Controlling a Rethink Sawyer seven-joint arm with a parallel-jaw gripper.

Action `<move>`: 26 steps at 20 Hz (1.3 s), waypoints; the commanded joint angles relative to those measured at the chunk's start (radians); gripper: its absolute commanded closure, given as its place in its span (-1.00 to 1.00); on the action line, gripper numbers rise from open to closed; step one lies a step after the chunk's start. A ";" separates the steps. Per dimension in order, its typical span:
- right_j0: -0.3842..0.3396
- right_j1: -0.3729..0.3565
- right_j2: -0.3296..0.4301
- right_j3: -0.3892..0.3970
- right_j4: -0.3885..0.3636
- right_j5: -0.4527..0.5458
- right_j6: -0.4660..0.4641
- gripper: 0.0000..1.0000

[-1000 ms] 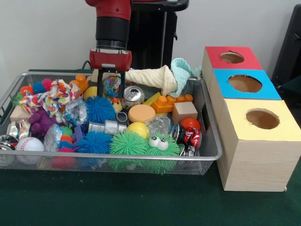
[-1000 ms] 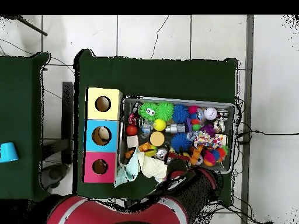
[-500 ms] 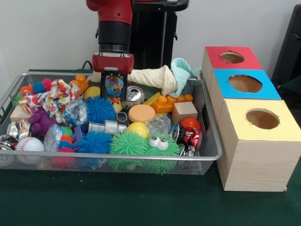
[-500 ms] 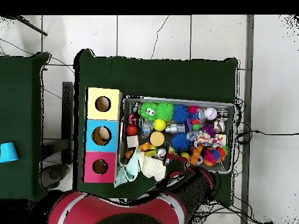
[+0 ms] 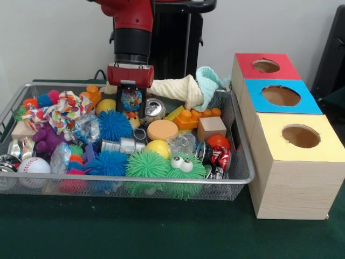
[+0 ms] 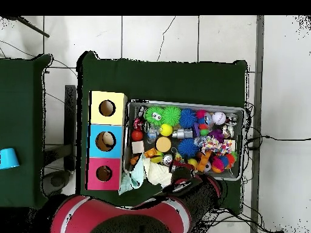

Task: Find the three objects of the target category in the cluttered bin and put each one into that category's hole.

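Above bin (image 5: 237, 178), hand (image 5: 130, 100) grips multicoloured ball (image 5: 130, 99)

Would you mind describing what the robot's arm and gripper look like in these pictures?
The arm has a glossy red shell at the top, then a round black wrist section with a thin silver ring at its base. Below that sits the gripper: a boxy red housing with a small white patch on its front and two short black fingers. From overhead the arm shows as a broad red and black body.

Even, bright indoor light; soft shadows.
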 commanded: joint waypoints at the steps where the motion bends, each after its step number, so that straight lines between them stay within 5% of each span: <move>1: 0.010 0.085 0.038 -0.016 0.094 -0.142 -0.258 -1.00; 26: 0.076 0.214 -0.045 -0.074 0.238 -0.216 -0.245 -1.00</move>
